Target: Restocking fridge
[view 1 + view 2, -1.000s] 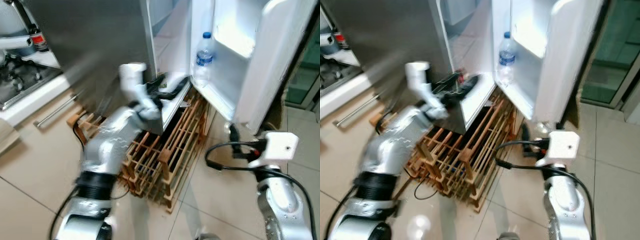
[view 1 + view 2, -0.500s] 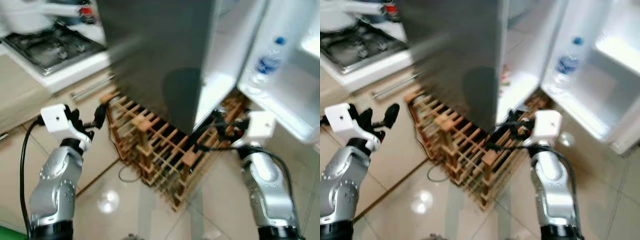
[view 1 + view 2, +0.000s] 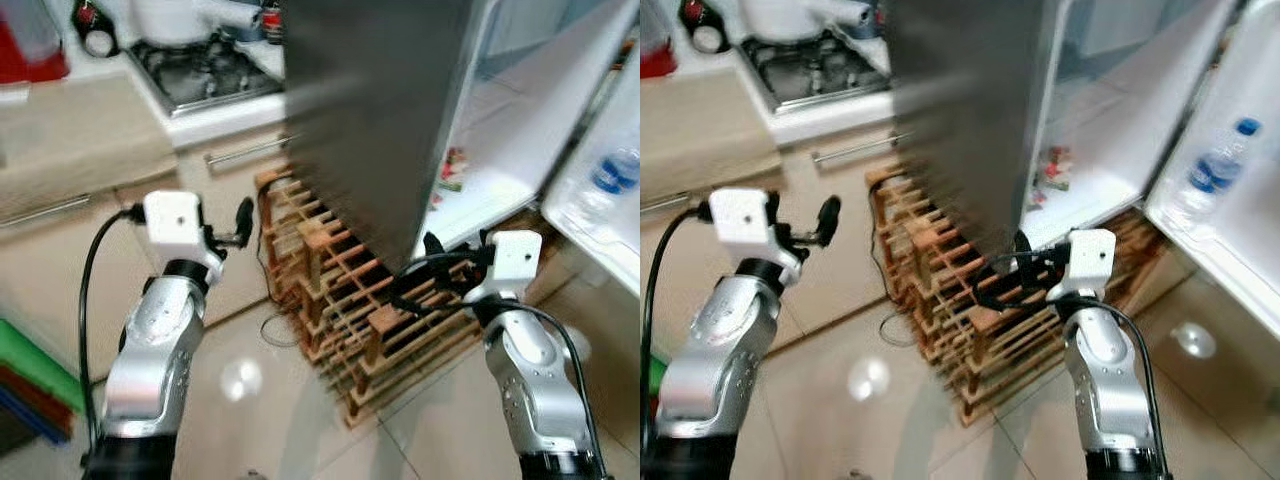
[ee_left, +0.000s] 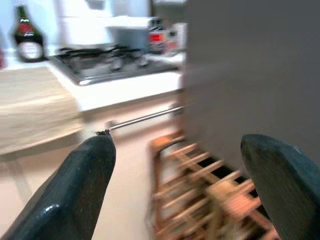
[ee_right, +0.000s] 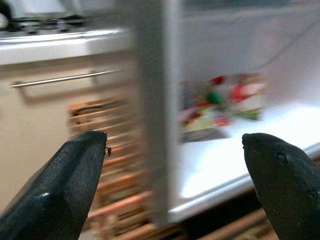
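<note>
Head swings left across the kitchen: in the left eye view the fridge [image 3: 370, 110] now fills upper centre where a second ago its open door did, and the left gripper [image 3: 240, 222], earlier reaching at the fridge's lower edge, is pulled back mid-left, empty. That reads as turning away to fetch stock. The water bottle [image 3: 612, 168] sits in the door shelf at far right; the right gripper [image 3: 425, 262] hangs lower centre over the wooden rack [image 3: 350, 310], well apart from it. Left wrist view: fingers [image 4: 75, 190] spread wide, stove [image 4: 110, 62] beyond. Right wrist view: fingers [image 5: 70, 175] spread, nothing between; colourful packets [image 5: 220, 102] lie on the lit fridge shelf ahead.
</note>
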{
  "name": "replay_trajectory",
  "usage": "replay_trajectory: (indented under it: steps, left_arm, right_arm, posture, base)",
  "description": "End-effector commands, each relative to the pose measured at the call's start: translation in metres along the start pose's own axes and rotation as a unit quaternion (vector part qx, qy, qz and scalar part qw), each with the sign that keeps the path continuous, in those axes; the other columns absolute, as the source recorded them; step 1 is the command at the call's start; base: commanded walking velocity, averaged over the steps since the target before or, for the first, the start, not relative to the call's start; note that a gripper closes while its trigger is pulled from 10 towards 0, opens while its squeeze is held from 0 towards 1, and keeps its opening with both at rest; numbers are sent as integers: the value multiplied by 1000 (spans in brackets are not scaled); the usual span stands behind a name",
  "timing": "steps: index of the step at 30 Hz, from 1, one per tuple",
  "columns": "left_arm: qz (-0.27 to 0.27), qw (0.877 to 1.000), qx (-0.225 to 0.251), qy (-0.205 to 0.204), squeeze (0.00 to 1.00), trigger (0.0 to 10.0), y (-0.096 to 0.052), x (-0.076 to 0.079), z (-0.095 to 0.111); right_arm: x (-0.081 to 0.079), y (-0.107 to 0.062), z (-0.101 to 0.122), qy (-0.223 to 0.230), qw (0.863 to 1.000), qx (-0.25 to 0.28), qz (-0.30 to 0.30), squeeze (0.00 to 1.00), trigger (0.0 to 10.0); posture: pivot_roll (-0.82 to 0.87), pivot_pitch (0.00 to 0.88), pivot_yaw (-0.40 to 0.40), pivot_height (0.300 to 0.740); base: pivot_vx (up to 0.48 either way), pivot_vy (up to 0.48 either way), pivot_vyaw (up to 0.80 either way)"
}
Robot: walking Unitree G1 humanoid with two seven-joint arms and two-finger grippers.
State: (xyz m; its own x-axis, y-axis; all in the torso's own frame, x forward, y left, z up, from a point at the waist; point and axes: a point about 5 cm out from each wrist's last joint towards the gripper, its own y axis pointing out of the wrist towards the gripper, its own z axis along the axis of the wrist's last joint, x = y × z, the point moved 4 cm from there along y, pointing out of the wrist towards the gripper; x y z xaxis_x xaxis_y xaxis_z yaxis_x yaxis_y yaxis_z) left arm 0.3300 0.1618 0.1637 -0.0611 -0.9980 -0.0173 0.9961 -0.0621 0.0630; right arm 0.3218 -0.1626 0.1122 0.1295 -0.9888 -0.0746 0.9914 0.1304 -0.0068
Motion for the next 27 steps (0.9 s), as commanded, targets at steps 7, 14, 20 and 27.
replay_trajectory:
  steps: [7,14,20,27]
  left_arm:
    - [29,999,-16,-4,0,10000,5,-2,-7]
    - [24,1000,2,4,0,10000,10,6,-2]
    - [-2,1000,26,-8,0,10000,13,21,10]
    - [36,999,18,-1,0,10000,29,26,14]
  right_arm:
    - [-3,-5,-2,-5,1000,0,10,0,10000]
    - [-12,-1,0,-4,1000,6,27,0,10000]
    - [-15,1,4,1,999,12,43,0,10000]
    - [-18,0,11,5,998,22,61,0,10000]
  posture:
    - [-43,0,42,740]
    - [-52,0,32,740]
    - [-52,0,17,740]
    - [-63,0,4,740]
  base:
    - [0,0,541]
    - [0,0,543]
    - [0,0,543]
    - [440,0,542]
